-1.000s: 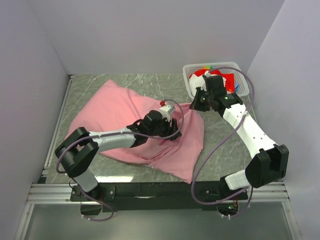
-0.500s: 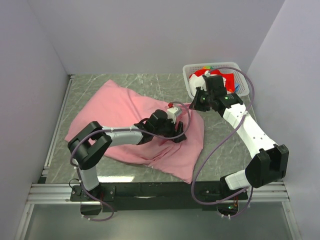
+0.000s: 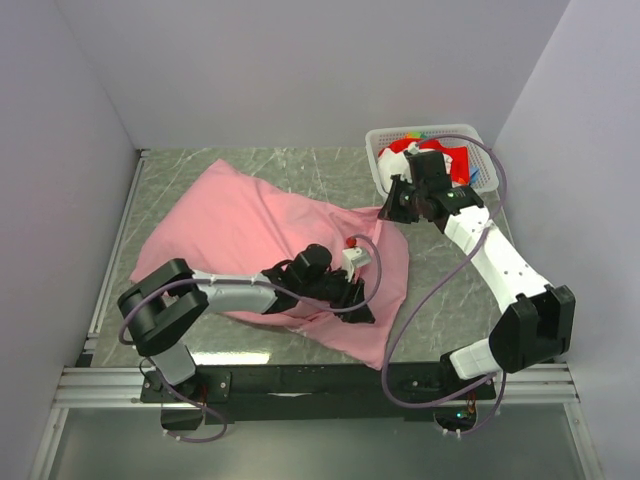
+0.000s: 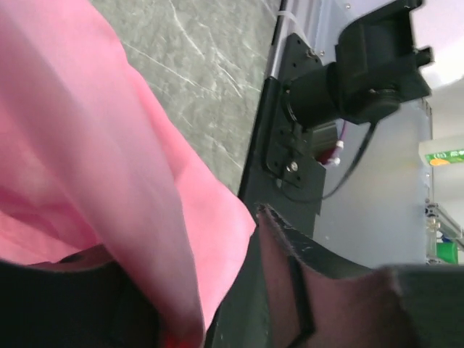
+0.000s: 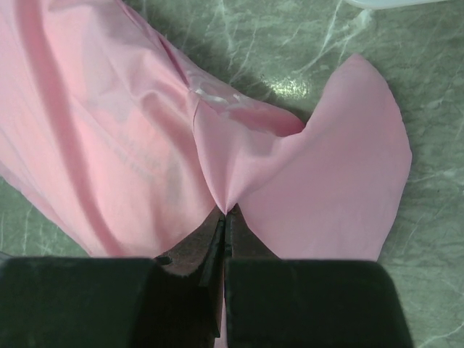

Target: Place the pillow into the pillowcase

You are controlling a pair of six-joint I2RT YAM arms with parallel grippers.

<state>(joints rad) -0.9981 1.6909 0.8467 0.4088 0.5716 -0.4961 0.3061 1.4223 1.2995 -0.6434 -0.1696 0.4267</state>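
Note:
The pink pillowcase lies wrinkled across the table, bulging at its left half. The pillow is not visible in any view. My left gripper sits low at the pillowcase's near right part. In the left wrist view the gripper is open, and pink fabric drapes over its left finger while the right finger is bare. My right gripper is shut on a pinch of the pillowcase's far right edge. The right wrist view shows that gripper, the fabric gathered at its tips, and a small white label.
A white basket with red and coloured items stands at the back right, just behind my right gripper. Grey marble tabletop shows behind the pillowcase. A metal rail runs along the near edge, and walls close in on both sides.
My left gripper has moved from the middle of the pillowcase toward its near right edge, shifting the fabric there. My right gripper has stayed in place, still pinching the edge.

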